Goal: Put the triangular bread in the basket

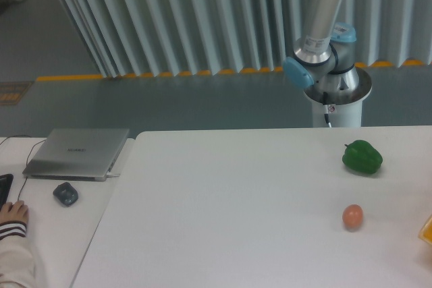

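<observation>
Nearest the camera, on the white table [223, 220], sits a small reddish-brown egg [352, 216], and I measure everything else from it. Level with the egg and a little lower in the view, off toward the right border, a sliver of golden orange [426, 230] pokes into the picture. I take that sliver for the triangular bread, though so little of it shows that I cannot be sure, nor can I tell which way its long side runs. Well apart from the egg on the other side, past the table's left edge, a person's hand [13, 214] in a striped cuff rests on a lower desk, with a dark mouse [65, 194] just beyond it and a closed silver laptop [77, 153] beyond that. Behind the egg and slightly to the right lies a green pepper [362, 156], clear of it. No basket appears anywhere, so I can say nothing about what it holds or where it stands. Farther back than the pepper, behind the table's far edge, my arm [322, 25] rises from its round base and leaves the picture at the top. My gripper is therefore out of sight, and I cannot say whether my fingers are spread or closed. If the sliver is the bread, I judge I must come forward over the pepper and out past the egg to the right.
</observation>
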